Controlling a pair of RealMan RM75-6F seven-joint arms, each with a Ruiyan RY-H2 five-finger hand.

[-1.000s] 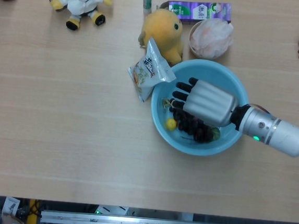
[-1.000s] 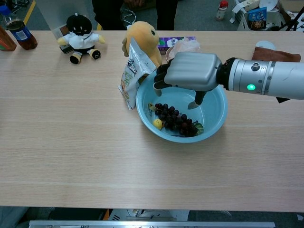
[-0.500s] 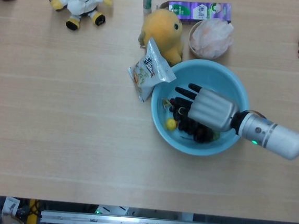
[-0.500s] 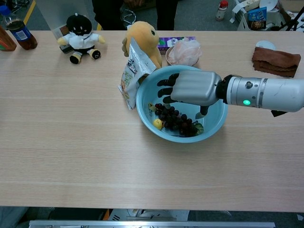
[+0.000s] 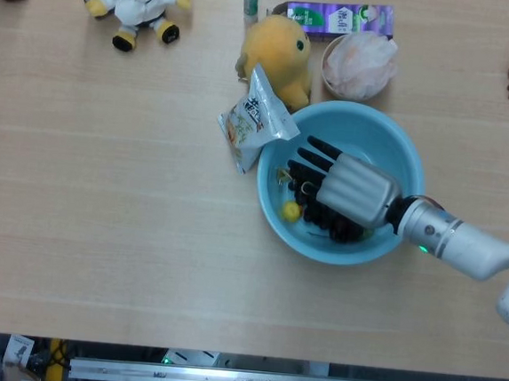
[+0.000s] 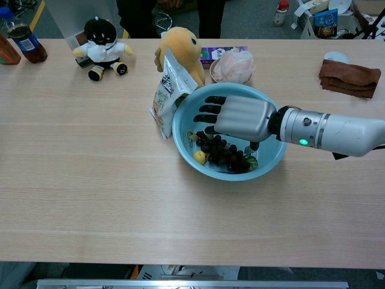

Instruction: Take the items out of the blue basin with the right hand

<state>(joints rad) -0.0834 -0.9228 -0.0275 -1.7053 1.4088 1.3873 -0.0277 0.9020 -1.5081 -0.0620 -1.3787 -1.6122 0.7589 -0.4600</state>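
The blue basin sits right of the table's middle. Inside it lie a bunch of dark grapes and a small yellow fruit. My right hand reaches into the basin from the right, palm down, fingers spread straight just above the grapes. It holds nothing. Part of the grape bunch is hidden under it. My left hand is in neither view.
A snack bag leans on the basin's left rim. Behind stand a yellow plush, a bowl of pink stuff and a purple box. A black-and-white doll sits far left, a brown cloth far right.
My right hand has dropped lower into the basin and its fingers have straightened out over the grapes. The grapes and yellow fruit have not moved.
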